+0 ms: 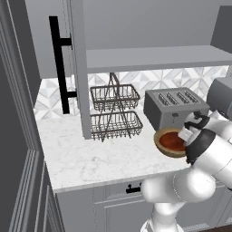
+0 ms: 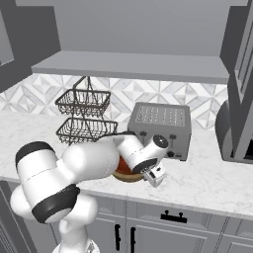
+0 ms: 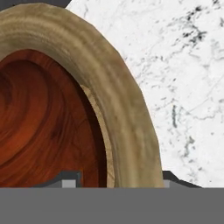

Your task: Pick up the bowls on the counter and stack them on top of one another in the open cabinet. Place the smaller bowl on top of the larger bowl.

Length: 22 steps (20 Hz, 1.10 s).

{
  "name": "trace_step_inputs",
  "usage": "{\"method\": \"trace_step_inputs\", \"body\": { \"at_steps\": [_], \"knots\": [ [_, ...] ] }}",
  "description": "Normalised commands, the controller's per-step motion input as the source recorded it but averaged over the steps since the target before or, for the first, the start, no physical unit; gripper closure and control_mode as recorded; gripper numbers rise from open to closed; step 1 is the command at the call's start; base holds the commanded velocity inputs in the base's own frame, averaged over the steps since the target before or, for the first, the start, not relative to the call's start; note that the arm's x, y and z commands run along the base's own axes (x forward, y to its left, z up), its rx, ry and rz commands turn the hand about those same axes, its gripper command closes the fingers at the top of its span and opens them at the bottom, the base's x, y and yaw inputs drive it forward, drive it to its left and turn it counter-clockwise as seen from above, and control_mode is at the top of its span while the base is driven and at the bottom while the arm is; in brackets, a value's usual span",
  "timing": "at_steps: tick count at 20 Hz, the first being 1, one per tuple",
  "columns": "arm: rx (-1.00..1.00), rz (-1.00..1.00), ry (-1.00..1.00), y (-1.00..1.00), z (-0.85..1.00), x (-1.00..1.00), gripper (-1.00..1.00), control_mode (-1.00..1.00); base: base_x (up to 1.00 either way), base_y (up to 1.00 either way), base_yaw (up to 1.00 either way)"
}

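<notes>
A: Where are the bowls, taking the toaster (image 1: 174, 108) as the mark?

B: Just in front of it, on the counter (image 1: 90, 158). The smaller bowl (image 1: 171, 141), dark reddish-brown, sits inside the larger bowl (image 1: 159, 144) of tan wood, and the gripper (image 1: 189, 134) is at their rim on the side away from the wire basket rack (image 1: 113, 111)

A: What does the hand view add?

B: The thick tan rim (image 3: 118, 105) arcs close across it, with the red-brown inside (image 3: 43, 122) to its left and white marble (image 3: 183, 78) to its right. One dark fingertip (image 3: 65, 178) rises inside the rim and the other (image 3: 173, 178) outside it, so the jaws straddle the wall of the larger bowl; whether they press on it I cannot tell

A: And the base views?

B: The right one shows the arm bent low in front of the toaster, hiding most of both bowls. The left one shows the cabinet (image 1: 154, 58) above the toaster, its flat grey shelf bare, its door (image 1: 77, 68) swung open beside the rack, with a long black bar handle (image 1: 59, 63)

A: The room?

B: Patterned pale tile (image 2: 148, 94) behind the toaster, grey drawers with black pulls (image 2: 174, 216) below the counter
</notes>
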Motion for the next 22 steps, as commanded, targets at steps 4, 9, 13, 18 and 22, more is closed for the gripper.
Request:
{"method": "trace_step_inputs", "body": {
  "at_steps": [4, 9, 13, 18, 22],
  "knots": [
    [0.00, 0.00, -0.15, 0.00, 0.11, -0.63, 1.00, -1.00, 0.00, 0.00, 0.00],
    [0.00, -0.04, -0.11, 0.00, 0.42, -0.56, 1.00, -1.00, 0.00, 0.00, 0.00],
    [0.00, -0.08, -0.01, 0.00, 0.75, -0.41, 1.00, -1.00, 0.00, 0.00, 0.00],
    [0.00, -0.04, 0.00, 0.00, 0.78, -0.47, 1.00, -1.00, 0.00, 0.00, 0.00],
    [0.00, -0.03, -0.05, 0.00, 0.74, -0.37, 1.00, -1.00, 0.00, 0.00, 0.00]
  ]
}}
